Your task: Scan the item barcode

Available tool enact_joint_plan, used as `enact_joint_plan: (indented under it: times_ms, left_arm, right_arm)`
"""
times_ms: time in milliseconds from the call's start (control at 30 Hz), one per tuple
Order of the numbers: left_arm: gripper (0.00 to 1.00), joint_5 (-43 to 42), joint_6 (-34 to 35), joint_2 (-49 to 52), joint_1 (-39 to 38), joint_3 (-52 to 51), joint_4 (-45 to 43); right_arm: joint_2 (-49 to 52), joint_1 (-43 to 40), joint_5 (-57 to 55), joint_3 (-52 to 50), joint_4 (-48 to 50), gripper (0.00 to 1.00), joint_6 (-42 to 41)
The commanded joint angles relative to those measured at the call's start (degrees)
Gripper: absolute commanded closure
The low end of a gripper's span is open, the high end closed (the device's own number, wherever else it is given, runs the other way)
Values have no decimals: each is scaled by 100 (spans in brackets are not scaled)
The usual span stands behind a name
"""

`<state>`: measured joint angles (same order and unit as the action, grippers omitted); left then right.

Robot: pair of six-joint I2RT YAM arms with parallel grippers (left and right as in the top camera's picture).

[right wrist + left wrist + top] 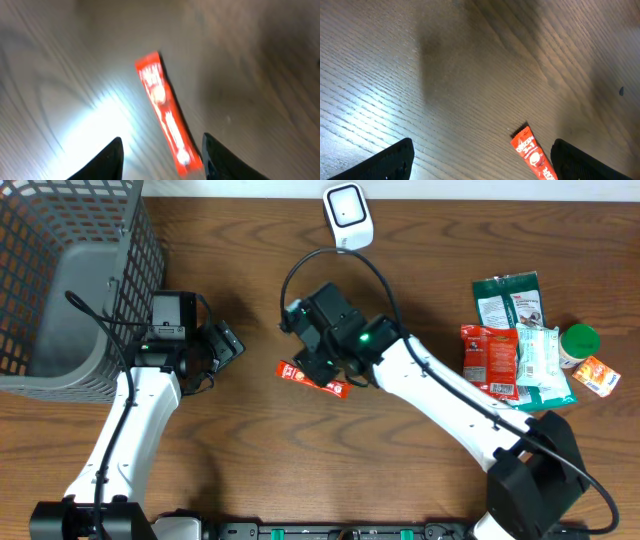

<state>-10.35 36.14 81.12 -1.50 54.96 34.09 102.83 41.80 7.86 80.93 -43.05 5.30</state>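
The slim red sachet (312, 378) lies flat on the wood-grain table (250, 470), a long glossy strip set aslant, with white print that is too blurred to read. The right gripper (320, 363) hangs right above it, its two black fingers (112, 160) parted on either side of the strip's end and not pinching it. A hard glare lights the varnish just beside the strip. To the sachet's left, the left gripper (225, 345) hovers over bare wood with its fingers spread wide and nothing between them. From its wrist view only the sachet's printed upper end (532, 157) shows, near one finger.

A grey wire-mesh basket (60, 280) stands beyond the left arm. Well apart on the right sits a heap of crinkly packets: a red one (490, 360), a green-and-white one (508, 298), a pale one (540, 360), a green-lidded tub (578, 340) and a small orange pack (597, 375). At the far edge stands a white rounded scanner (347, 215), and a black cable (330, 255) loops between it and the right gripper.
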Motion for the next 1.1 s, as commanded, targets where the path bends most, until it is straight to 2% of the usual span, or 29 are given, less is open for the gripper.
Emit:
enact_joint_plan:
  times_ms: [0,133,267,833,967,1000,1067]
  left_arm:
    - [12,57,-13,-11,50,39,13]
    - [12,57,-13,-11,50,39,13]
    - [12,57,-13,-11,50,39,13]
    - [12,57,-13,-11,50,39,13]
    - [12,57,-13,-11,50,39,13]
    - [12,57,-13,-11,50,39,13]
    - [12,57,-13,-11,50,39,13]
  right_arm:
    - [232,-92,-11,-15,-315,55,1049]
    - [437,-122,-131,-50,-470,56,1366]
    - [682,-125,-481,-50,-415,54,1362]
    - [1674,-138,-494,-52,-345,48,1362]
    - [1786,-129,-452,-52,-350,53,1357]
    - [1803,-127,-455,-52,-350,56,1357]
    - [1827,-127,-457,-52,-350,69,1357]
